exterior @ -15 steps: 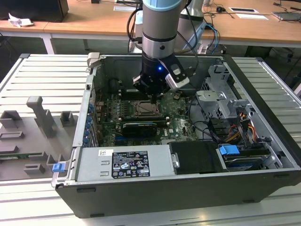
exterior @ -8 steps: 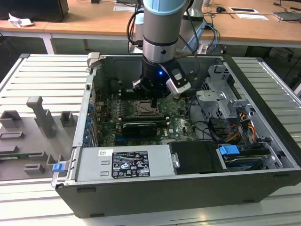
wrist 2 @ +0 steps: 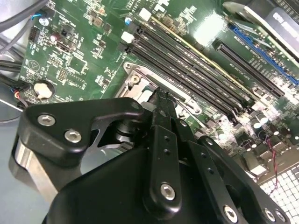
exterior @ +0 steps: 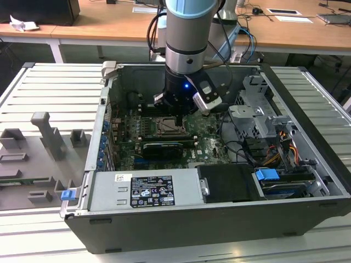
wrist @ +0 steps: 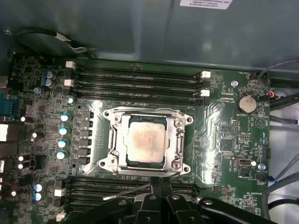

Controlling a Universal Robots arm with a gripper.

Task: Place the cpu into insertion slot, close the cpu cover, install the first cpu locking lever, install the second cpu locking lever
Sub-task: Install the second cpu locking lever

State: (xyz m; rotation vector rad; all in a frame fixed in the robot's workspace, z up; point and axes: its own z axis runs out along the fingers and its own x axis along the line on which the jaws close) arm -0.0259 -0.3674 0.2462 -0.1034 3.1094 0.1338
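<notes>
In the exterior view the arm reaches down into an open computer case [exterior: 307, 181] that lies on a ribbed grey table [exterior: 49, 93], and the gripper [exterior: 180, 116] hangs just above the green motherboard [exterior: 211, 143], right over the socket area. In the first wrist view the cpu [wrist: 145, 141] sits flat in the insertion slot [wrist: 113, 140], silver top up, with a faint brownish smudge across its face. The cpu cover [wrist: 174, 136] is down around it, its silvery frame bordering the chip on all sides (the chip's top shows through the central cutout). Long black memory slots [wrist: 135, 80] run along both sides of the socket, and a round coin battery [wrist: 246, 104] sits apart from it on the board. A thin silvery lever [wrist: 127, 191] slants across the memory slots just beside the fingertips; whether it is latched cannot be told. In both wrist views the two black fingers [wrist 2: 162, 122] stand pressed together with no visible gap and nothing between them, their tips at the edge of the socket frame. A grey power supply [exterior: 143, 189] lies along the near wall of the case.
</notes>
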